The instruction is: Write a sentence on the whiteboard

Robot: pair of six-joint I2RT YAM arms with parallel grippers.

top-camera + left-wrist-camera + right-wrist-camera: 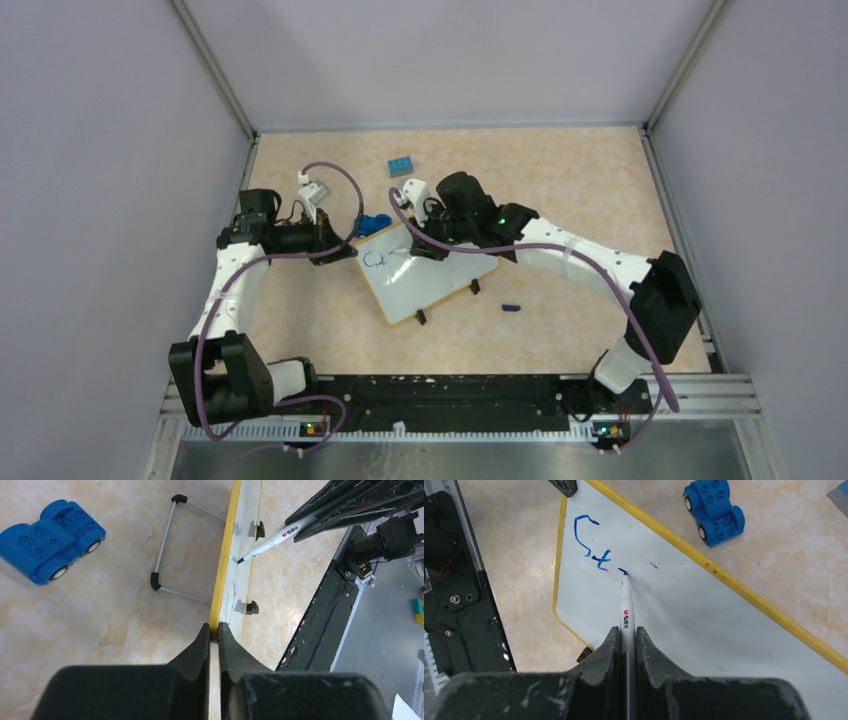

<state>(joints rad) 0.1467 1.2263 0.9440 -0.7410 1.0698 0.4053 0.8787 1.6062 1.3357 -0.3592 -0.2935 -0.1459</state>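
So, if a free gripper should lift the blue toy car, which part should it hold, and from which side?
Probably grip the body of the blue toy car across its two long sides, between the wheels, coming straight down from above. It stands upright on the table, studded top up, touching nothing else.

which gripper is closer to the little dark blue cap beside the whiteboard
Right. The right gripper, holding the marker over the whiteboard, is up-left of the cap; the left gripper clamps the far edge.
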